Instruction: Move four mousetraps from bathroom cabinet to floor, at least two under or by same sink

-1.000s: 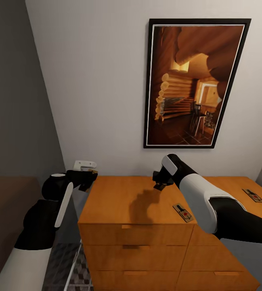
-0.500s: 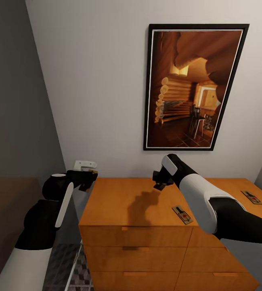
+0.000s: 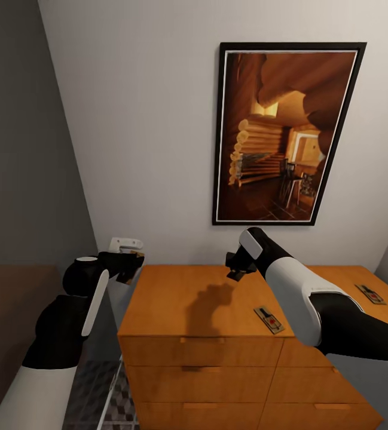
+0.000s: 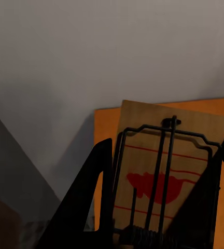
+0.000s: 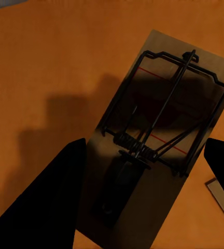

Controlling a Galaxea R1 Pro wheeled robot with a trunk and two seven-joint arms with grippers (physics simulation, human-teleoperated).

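Tan wood shows between both sets of jaws: the left gripper (image 3: 133, 267) clamps a mousetrap (image 4: 166, 171), the right gripper (image 3: 237, 270) another (image 5: 158, 150). Two more lie on the cabinet (image 3: 182, 298), one lower right (image 3: 268, 318), one at the right edge (image 3: 370, 292), long axes diagonal. Carry both level to the floor beside the sink, releasing low.

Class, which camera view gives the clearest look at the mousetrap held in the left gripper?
The left wrist view: the held mousetrap sits large between the jaws, its wire and red spot plain. In the head view it is a small tan sliver at the left gripper. The right wrist view shows a different trap.
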